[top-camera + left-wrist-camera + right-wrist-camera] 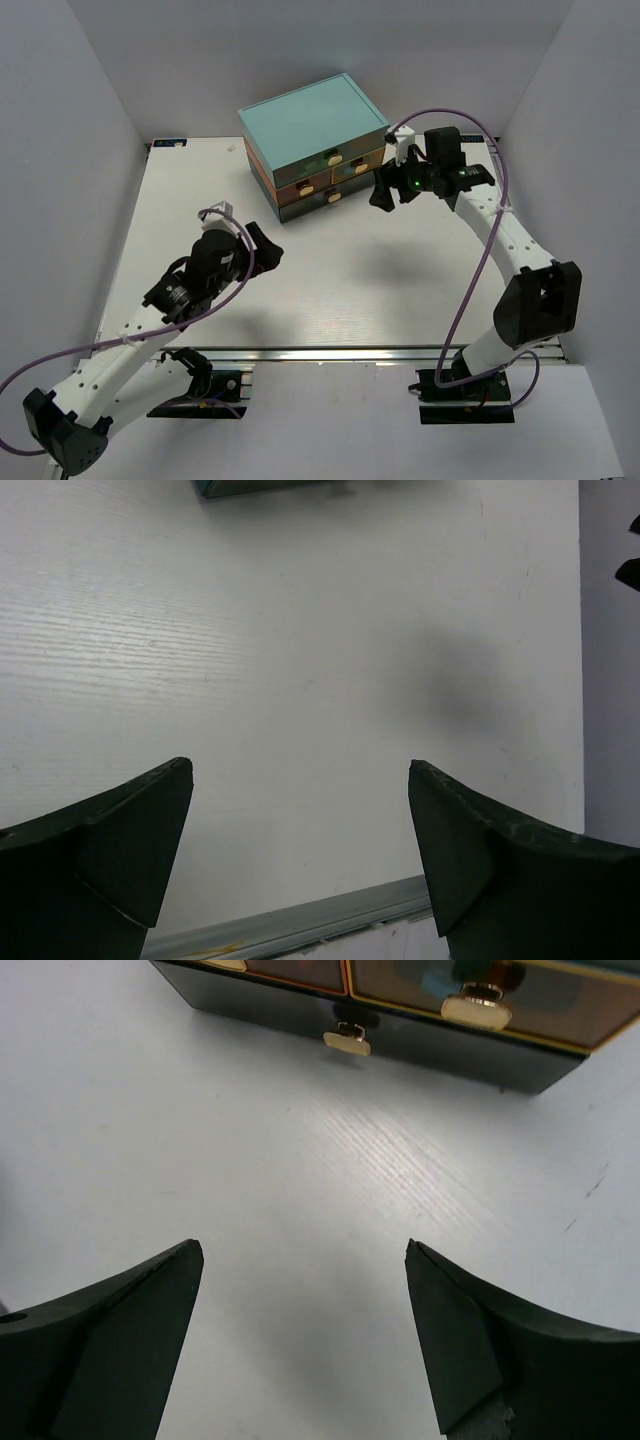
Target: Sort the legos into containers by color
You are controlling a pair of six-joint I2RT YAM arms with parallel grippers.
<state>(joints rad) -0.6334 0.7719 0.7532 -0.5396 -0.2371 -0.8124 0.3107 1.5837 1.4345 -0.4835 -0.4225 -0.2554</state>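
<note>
Your white counter (pixel 330 280) carries everything. At its far side stands the boxy mini chest with the light-teal top (pixel 312 120), turned at a slant to the counter's edges.

Your right arm (pixel 500 235) reaches in from the near right. Its wrist hangs just beside the chest's front right corner, apart from it. Your left arm (pixel 200 275) reaches over the near left of the counter, its tip well short of the chest.

Both the left arm's jaws and the right arm's jaws are spread wide with nothing between them, over bare counter.

The small drawers with orange and teal fronts (pixel 290 185) all sit pushed into the chest. In the right wrist view you face three of their tan knobs (pixel 477 1003), the lowest one (pixel 347 1038) nearest the counter. Cyan and reddish patches (pixel 437 978) show through one clear drawer front, too dim to tell whether they are bricks.
</note>
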